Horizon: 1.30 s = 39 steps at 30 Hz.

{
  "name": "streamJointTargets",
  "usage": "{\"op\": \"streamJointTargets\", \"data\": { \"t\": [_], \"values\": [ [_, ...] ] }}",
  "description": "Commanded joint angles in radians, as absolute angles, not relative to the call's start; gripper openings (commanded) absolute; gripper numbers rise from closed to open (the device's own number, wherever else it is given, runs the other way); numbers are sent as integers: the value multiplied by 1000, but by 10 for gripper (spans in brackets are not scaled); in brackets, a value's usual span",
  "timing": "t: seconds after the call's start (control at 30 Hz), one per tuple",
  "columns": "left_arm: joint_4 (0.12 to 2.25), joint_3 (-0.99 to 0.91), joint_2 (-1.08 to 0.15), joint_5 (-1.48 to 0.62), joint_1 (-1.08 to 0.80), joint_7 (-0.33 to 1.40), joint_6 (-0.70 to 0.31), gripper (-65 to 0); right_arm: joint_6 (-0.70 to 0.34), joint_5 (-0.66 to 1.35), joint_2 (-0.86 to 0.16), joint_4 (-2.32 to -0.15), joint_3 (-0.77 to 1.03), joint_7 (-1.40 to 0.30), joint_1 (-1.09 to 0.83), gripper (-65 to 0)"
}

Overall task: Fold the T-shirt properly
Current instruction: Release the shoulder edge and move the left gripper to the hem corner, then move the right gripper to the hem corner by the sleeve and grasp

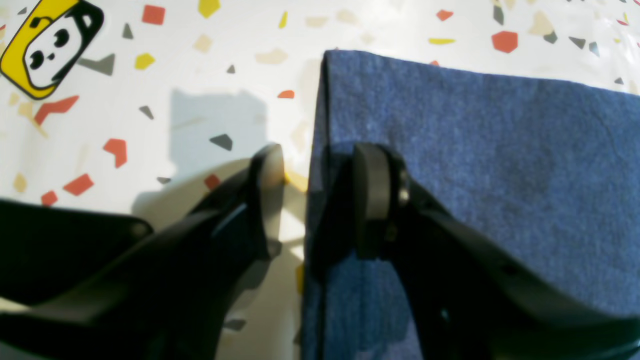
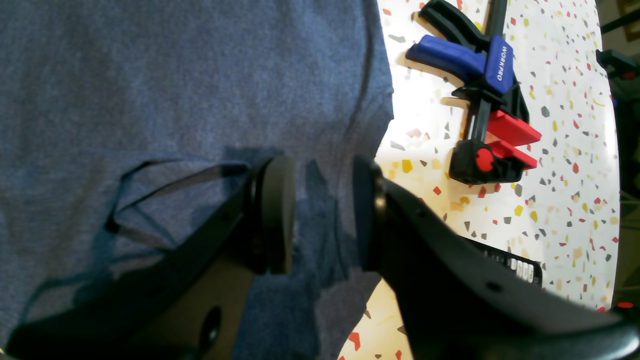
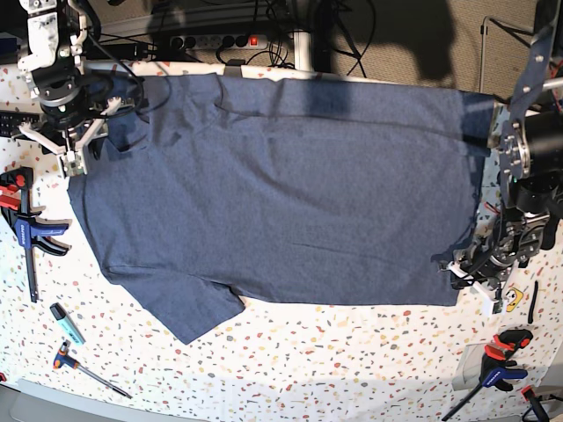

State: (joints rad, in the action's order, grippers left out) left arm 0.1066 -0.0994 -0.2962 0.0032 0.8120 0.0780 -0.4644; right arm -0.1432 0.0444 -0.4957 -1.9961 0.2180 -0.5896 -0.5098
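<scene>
The dark navy T-shirt point(image 3: 281, 193) lies spread flat on the speckled table, plain side up, with a sleeve at the lower left. My left gripper point(image 3: 475, 268) is open at the shirt's lower right corner. In the left wrist view it point(image 1: 320, 175) straddles the shirt's edge point(image 1: 450, 150), with one finger on the bare table and the other over the cloth. My right gripper point(image 3: 77, 154) is open at the shirt's upper left. In the right wrist view it point(image 2: 322, 210) hovers over the cloth point(image 2: 175, 100) near its edge. No lettering shows on the shirt.
A blue, red and black clamp point(image 2: 480, 100) lies beside the right gripper, also seen in the base view point(image 3: 26, 229). A marker point(image 3: 66, 323) and a hand tool point(image 3: 88, 369) lie at the front left. Another clamp point(image 3: 497, 369) and a yellow panda sticker point(image 1: 50, 45) are near the left gripper.
</scene>
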Motion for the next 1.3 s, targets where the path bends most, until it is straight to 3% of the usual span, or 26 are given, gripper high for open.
{"op": "streamJointTargets", "data": {
  "t": [0.0, 0.23, 0.43, 0.7, 0.97, 1.27],
  "values": [
    [119, -102, -295, 0, 842, 84, -480, -435, -140, 33, -510, -2012, 226, -572, -507, -453],
    [119, -102, -285, -28, 843, 126, -551, -435, -140, 34, -510, -2012, 226, -569, -507, -453],
    [119, -102, -286, -53, 842, 150, -555, -440, -140, 34, -510, -2012, 226, -569, -507, -453],
    [119, -102, -280, -53, 842, 186, -555, -648, -140, 34, -510, -2012, 226, -529, -507, -453],
    [119, -102, -280, -53, 836, 154, -540, -650, -140, 39, -509, -2012, 226, -352, -480, -453],
    [119, -102, -280, -53, 786, 152, -498, -650, -179, 161, -510, -1878, 226, -576, -191, -452]
  ]
}}
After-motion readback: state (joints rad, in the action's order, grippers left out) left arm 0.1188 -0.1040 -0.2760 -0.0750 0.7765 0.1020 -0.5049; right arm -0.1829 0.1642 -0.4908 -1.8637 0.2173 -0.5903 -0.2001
